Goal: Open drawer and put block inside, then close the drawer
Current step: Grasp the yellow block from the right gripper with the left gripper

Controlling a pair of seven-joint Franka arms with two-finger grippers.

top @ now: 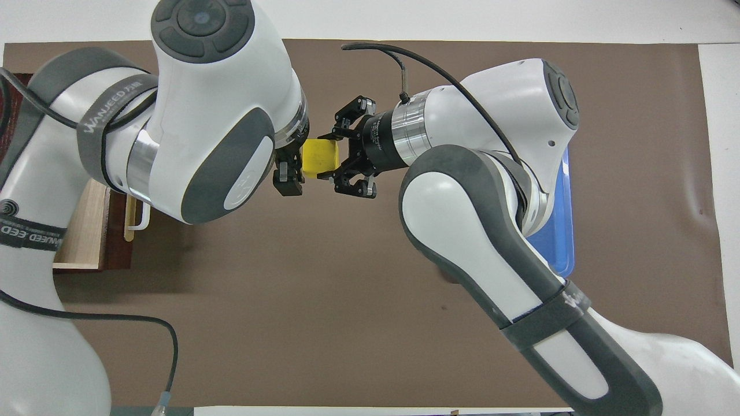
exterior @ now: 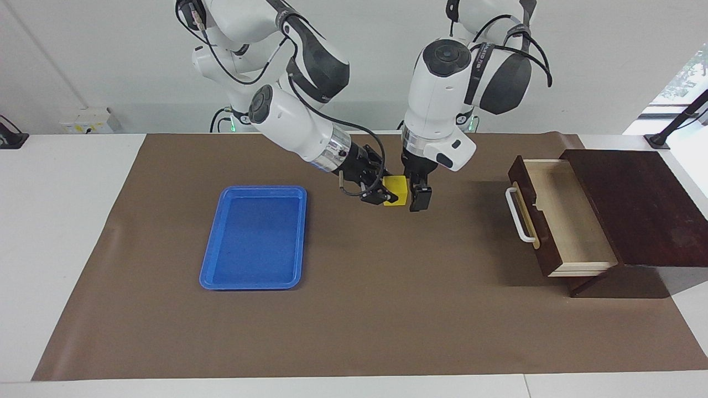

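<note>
My right gripper [exterior: 390, 194] has the block [exterior: 396, 190] clamped between its fingertips, up in the air over the brown mat [exterior: 354, 309], in the stretch between the blue tray [exterior: 251, 236] and the drawer [exterior: 558, 215]. The little yellow cube sticks out past my fingertips toward the drawer's end of the table. My left gripper [exterior: 418, 194] is right up against the block on that drawer side, pointing straight down, jaws spread wide and not yet holding anything; from above, one of its fingers [top: 288, 180] sits just beside the cube's edge, and whether it touches I can't tell. The drawer is pulled out of its dark wooden box [exterior: 636, 204] at my left arm's end of the table, pale interior showing, nothing in it, white handle [exterior: 517, 221] facing the block. The blue tray lies flat toward my right arm's end, well apart from the drawer, with the block over the mat between them, closer to the tray.
</note>
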